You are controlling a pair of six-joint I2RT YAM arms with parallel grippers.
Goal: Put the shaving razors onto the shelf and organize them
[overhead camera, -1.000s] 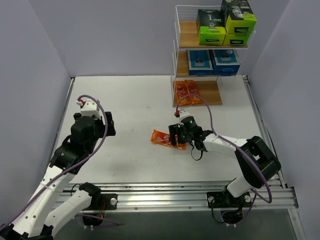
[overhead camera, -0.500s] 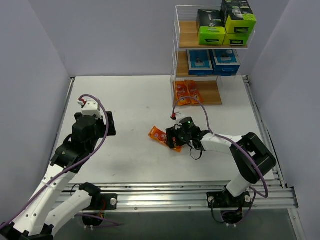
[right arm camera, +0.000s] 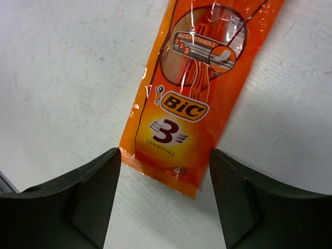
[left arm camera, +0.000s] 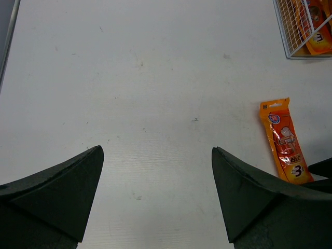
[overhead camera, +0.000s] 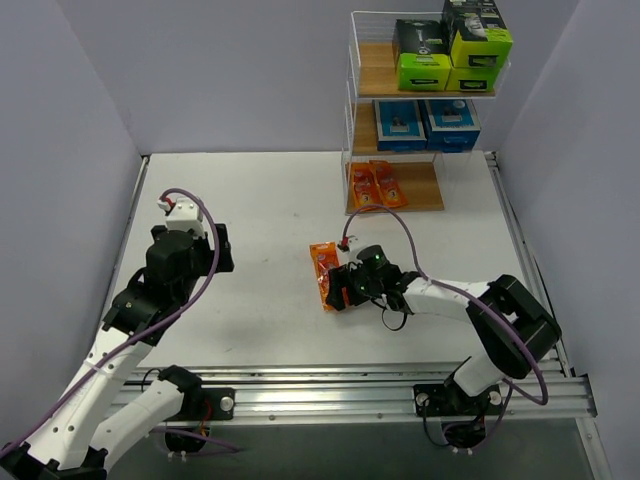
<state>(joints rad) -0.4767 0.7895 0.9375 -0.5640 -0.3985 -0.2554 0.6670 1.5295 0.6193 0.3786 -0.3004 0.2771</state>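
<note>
surface: white table (overhead camera: 260,200) enclosed by pale lilac panels (overhead camera: 90,80).
top view, shelf: three-tier shelf (overhead camera: 349,130) at the far right corner. black-and-lime boxes (overhead camera: 424,55) on the top board, blue boxes (overhead camera: 402,123) on the middle board, shelved orange packets (overhead camera: 376,185) at the left of the bottom board, with bare wood to their right.
top view, loose item: one bic orange packet (overhead camera: 321,262) lies flat on the table, near the shelf's front left.
top view, right gripper (overhead camera: 338,292): low over the table at the packet's near end.
left wrist view, left gripper (left arm camera: 156,150): fingers spread wide with nothing between them, only bare table. the loose packet lies off to the right and a corner of the shelf wire shows at upper right.
right wrist view, jaws: parted a little wider than the packet, one finger on each side of the end printed "3 sensitive". the fingers sit just beside the edges, and whether they touch cannot be told. the packet rests on the table, not lifted.
step in hand (judgement): closing on the loose packet to pick it up.
method (judgement): the packet lies slightly askew to the jaws, so square the wrist first. bring the tips down to the table and reach further up the packet than its very end. close gently, because the glossy film looks thin and slippery. then carry it to the bare part of the bottom board and lay it parallel to its fellows.
</note>
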